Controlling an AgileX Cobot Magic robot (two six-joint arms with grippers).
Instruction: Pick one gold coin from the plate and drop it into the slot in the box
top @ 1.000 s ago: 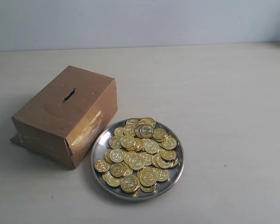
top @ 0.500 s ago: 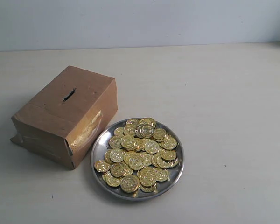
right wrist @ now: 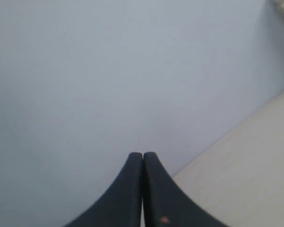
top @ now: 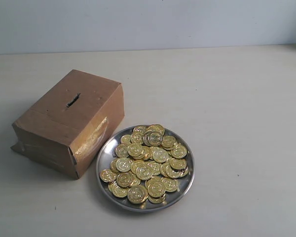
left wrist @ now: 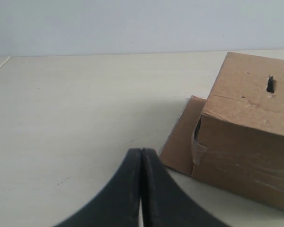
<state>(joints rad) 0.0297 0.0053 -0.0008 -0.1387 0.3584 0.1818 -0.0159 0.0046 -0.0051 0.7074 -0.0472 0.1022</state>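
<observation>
A silver plate (top: 102, 157) heaped with gold coins (top: 144, 171) sits at the front middle of the table in the exterior view. Just left of it stands the brown cardboard box (top: 74, 123), with the dark slot (top: 72, 100) in its top panel. No arm shows in the exterior view. In the left wrist view my left gripper (left wrist: 141, 152) is shut with nothing between its black fingers; the box (left wrist: 246, 142) and its slot (left wrist: 270, 84) lie off to one side. My right gripper (right wrist: 142, 155) is also shut and empty, facing a pale wall.
The table (top: 237, 123) is a pale bare surface, backed by a light wall (top: 148, 22). A loose cardboard flap (left wrist: 182, 137) lies flat at the foot of the box. The right wrist view shows only wall and a strip of table (right wrist: 246, 179).
</observation>
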